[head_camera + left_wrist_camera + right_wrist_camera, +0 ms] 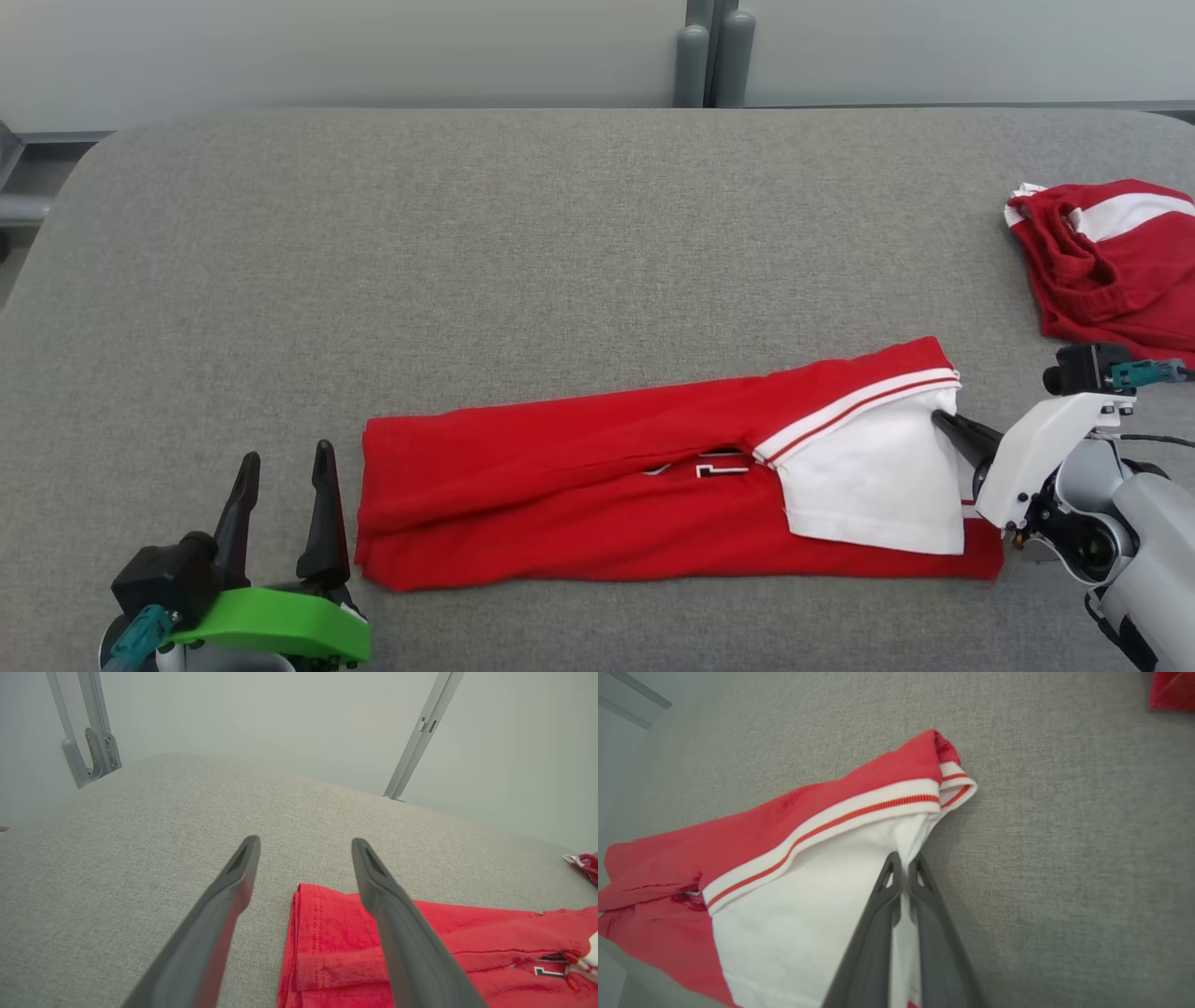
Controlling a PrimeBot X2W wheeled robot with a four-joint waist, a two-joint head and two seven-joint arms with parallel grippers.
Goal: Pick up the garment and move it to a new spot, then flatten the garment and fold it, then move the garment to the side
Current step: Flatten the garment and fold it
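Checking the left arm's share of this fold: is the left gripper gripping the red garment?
No, the left gripper stands wide open beside the red garment, whose end lies flat on the table.

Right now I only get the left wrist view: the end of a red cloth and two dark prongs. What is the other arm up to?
Observer: The right arm's jaws are shut on the edge of a white panel at the far end of that red garment, which lies as a long folded strip.
Operator: Is that the only piece of clothing there?
Observer: No. A second red garment with a white stripe lies folded by the right edge of the table, apart from the first.
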